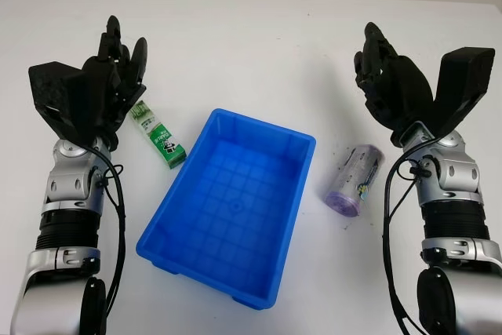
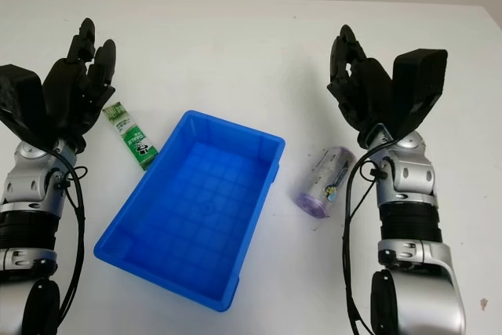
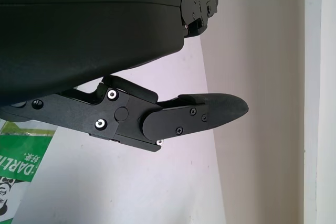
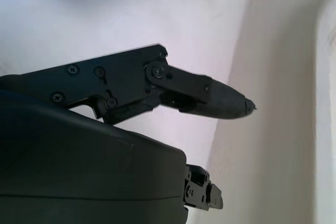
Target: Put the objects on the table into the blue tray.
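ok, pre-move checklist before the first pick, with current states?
1. Blue tray has nothing in it, ready to receive: ok.
2. Green packet lies flat on the table beside the tray's left wall, apart from it: ok.
3. Purple roll lies on its side right of the tray, apart from it: ok.
4. Left hand open, holding nothing, raised just behind the green packet: ok.
5. Right hand open, holding nothing, raised behind the purple roll: ok.
6. Whether the purple roll will roll away when touched: cannot tell.
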You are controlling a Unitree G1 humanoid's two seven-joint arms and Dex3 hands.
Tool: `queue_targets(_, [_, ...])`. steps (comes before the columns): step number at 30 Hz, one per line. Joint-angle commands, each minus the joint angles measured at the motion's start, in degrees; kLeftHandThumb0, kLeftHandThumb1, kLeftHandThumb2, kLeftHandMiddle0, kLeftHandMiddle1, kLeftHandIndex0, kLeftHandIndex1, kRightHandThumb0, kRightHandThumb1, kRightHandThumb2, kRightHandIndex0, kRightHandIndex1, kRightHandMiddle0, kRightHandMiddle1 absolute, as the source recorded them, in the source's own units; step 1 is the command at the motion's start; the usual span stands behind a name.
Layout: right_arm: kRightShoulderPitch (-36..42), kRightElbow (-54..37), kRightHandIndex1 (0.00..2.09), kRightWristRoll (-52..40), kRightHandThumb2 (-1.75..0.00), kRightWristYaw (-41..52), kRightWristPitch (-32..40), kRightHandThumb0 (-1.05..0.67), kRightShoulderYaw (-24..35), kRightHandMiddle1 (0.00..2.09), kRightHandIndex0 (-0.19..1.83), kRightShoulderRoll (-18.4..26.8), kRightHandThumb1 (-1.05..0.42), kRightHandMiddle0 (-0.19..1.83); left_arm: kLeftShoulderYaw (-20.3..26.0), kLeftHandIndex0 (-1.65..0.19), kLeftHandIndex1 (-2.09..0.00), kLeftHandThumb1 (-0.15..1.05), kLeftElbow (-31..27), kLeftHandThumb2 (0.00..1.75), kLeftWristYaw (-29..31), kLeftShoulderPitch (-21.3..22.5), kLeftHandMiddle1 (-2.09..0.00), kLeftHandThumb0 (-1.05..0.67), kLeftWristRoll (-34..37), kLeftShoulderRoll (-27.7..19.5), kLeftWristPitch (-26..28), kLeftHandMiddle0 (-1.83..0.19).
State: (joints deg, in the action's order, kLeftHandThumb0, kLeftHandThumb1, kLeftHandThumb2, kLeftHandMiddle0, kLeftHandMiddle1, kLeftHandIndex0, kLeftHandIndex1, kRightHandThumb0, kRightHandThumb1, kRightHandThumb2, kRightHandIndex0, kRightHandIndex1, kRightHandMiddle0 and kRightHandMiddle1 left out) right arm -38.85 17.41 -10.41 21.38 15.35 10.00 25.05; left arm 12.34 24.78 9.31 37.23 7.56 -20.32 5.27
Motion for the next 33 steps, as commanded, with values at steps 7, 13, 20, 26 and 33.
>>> queue_targets(7, [1.95,-13.75,0.22,12.13,-0.03,12.92,-14.07,-0.29,-5.06,0.18,0.33,18.64,-0.78,0.28,0.07,0.19,0.00,1.05,-1.60,0.52,0.25,-0.07,0.00,-0.70,0.64,-0.09,0.53,0.19])
queue_targets(13, [4.58,-17.23,0.16,18.67,-0.06,19.99,-24.17,-0.29,-6.79,0.08,0.43,27.83,-0.69,0.45,-0.42,0.19,0.00,1.05,-2.00,0.53,0.22,0.09,0.00,-0.70,0.12,-0.25,1.04,0.19])
queue_targets(20, [7.12,-21.65,0.10,20.59,-0.05,26.05,-30.62,-0.19,-7.48,0.07,0.41,33.45,-0.71,0.47,-1.01,0.19,0.00,1.05,-1.08,0.55,0.04,1.00,0.00,-0.69,-0.74,-0.22,0.86,0.19])
queue_targets(26, [8.82,-24.05,0.09,20.84,-0.07,28.08,-32.80,-0.09,-6.36,0.06,0.42,35.58,-0.74,0.49,-1.17,0.19,-0.01,1.05,-0.65,0.54,-0.15,1.57,0.00,-0.70,-0.98,-0.08,1.31,0.19])
queue_targets(33, [10.11,-25.11,0.07,21.94,-0.07,30.07,-33.16,-0.19,-7.44,0.05,0.42,37.34,-0.80,0.46,-1.26,0.19,0.00,1.05,-0.69,0.54,0.10,1.79,0.00,-0.70,-0.88,-0.22,1.28,0.19])
